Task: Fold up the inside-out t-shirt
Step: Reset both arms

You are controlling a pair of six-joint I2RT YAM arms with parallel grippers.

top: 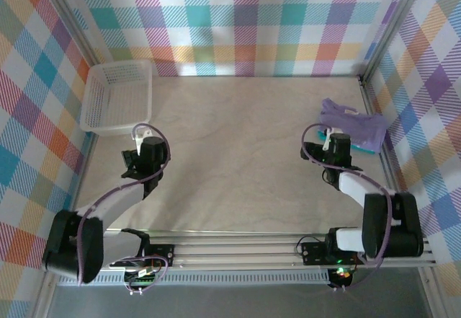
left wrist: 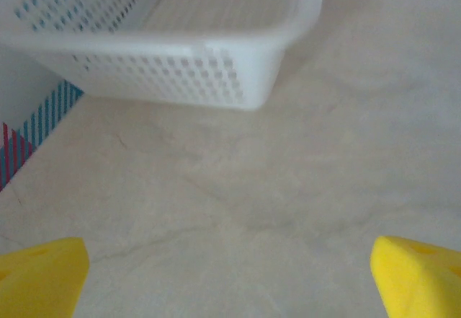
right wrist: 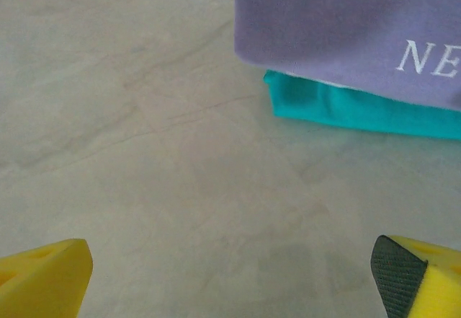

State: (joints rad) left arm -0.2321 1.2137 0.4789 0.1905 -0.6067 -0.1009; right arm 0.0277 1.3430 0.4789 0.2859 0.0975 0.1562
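Note:
The lavender t-shirt lies bunched in a compact pile at the table's right edge, on top of a teal t-shirt. In the right wrist view the lavender t-shirt shows white lettering and covers the teal t-shirt beneath it. My right gripper hovers just left of the pile, open, and between the yellow fingers of that gripper there is only bare tabletop. My left gripper stands open near the basket, and nothing but tabletop lies within that gripper.
A white perforated basket sits at the far left corner, and its near wall is just ahead of the left fingers. Plaid walls enclose the table on three sides. A metal rail runs along the near edge.

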